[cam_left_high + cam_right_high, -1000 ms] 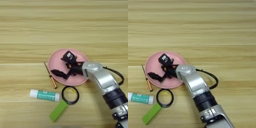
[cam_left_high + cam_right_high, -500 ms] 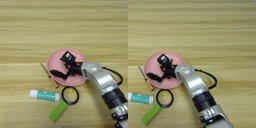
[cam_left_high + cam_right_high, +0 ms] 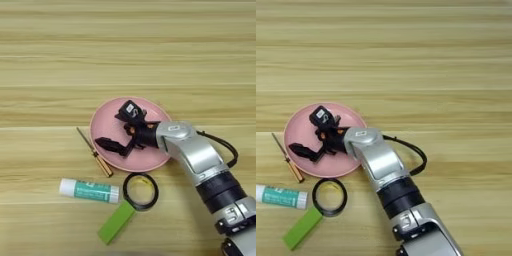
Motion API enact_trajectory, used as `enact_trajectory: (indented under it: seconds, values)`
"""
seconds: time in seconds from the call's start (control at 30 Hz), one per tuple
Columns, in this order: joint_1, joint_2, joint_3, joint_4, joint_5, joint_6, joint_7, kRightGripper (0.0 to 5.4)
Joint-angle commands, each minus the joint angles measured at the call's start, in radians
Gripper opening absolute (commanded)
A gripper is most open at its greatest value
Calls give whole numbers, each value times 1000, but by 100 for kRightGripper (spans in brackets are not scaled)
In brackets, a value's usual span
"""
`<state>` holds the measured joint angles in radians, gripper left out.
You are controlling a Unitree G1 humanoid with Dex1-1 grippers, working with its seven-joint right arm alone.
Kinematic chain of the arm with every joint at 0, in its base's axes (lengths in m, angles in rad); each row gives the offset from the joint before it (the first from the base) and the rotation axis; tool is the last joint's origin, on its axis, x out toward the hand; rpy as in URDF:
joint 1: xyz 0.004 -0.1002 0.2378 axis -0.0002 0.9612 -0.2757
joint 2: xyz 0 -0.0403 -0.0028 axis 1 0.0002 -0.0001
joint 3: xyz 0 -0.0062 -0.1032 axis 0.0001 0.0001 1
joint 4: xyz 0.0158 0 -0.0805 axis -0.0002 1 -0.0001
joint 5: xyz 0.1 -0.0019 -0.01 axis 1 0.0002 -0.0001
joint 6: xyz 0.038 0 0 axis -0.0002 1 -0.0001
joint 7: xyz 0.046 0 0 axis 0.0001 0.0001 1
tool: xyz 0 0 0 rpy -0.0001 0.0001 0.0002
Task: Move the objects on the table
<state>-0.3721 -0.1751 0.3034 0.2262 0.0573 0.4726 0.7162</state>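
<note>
Pink plate [image 3: 150,159] lying flat on the table [image 3: 125,50], probably light, rigid and slippery; best taken at the rim. Right gripper [image 3: 118,131] over it, fingers spread wide, nothing held. Screwdriver [image 3: 94,151] just beside, left.

A round pink plate [image 3: 150,161] lies on the light wooden table [image 3: 128,55], with an amber-handled screwdriver [image 3: 95,152], white-and-teal glue stick [image 3: 90,190], black ring [image 3: 141,191] and green block [image 3: 116,222] nearby.
</note>
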Motion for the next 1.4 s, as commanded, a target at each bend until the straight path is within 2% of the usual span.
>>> enact_trajectory:
  seconds: [0.03,0.4,1.4]
  values:
    - [-64,12,-1,-1,-12,-26,-23,538]
    - [-77,29,1,30,-20,-42,-27,538]
    - [-74,22,-6,22,-20,-39,-19,538]
